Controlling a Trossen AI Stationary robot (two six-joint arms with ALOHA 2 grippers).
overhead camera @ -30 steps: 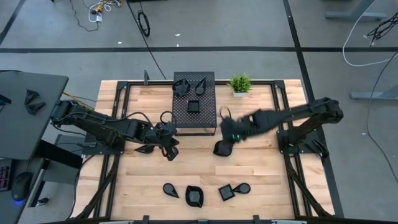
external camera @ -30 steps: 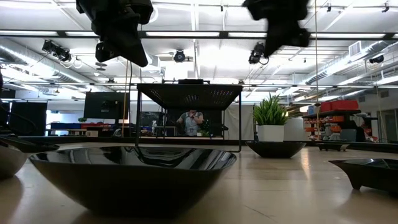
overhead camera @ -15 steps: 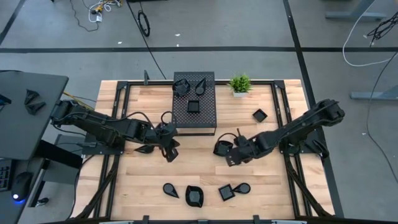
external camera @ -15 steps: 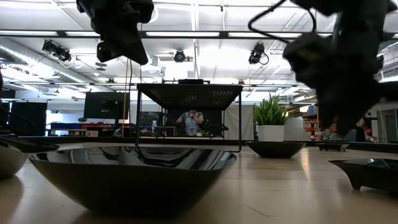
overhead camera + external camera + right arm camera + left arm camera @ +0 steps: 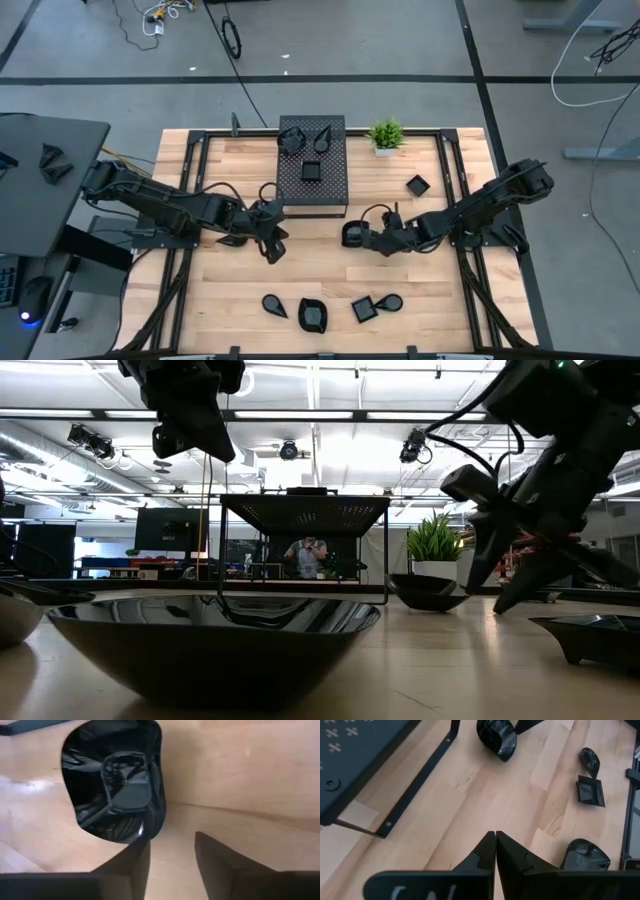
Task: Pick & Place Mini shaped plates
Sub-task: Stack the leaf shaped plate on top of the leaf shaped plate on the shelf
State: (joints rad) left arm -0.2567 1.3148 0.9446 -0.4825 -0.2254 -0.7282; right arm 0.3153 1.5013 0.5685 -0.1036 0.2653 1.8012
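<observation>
A rounded black mini plate (image 5: 351,235) (image 5: 115,785) stands tilted on the wooden table in front of the perforated box (image 5: 312,170). My right gripper (image 5: 368,238) (image 5: 170,851) is open just right of it, low over the table, with one finger at the plate's rim. My left gripper (image 5: 273,247) (image 5: 495,840) hangs shut and empty above the table, left of the box front. Three mini plates (image 5: 312,170) sit on the box top. Several more (image 5: 312,315) lie in a row near the front edge. My right gripper has one fingertip (image 5: 141,849) right at the near rim (image 5: 148,831) of the rounded plate, coming slanting down from the table's right. I cannot tell whether it touches. The other finger stands clear over bare wood, and the plate is tipped, its left side raised.
A small green potted plant (image 5: 386,134) stands at the back, right of the box. A square plate (image 5: 417,184) lies behind my right arm, and another plate (image 5: 232,240) lies under my left arm. Bare wood stretches between the box and the front row.
My right gripper has come down from near the box's front right corner to the table beside the rounded plate, rolling about its own axis as it sank. Its fingers have opened. My left gripper has kept still.
</observation>
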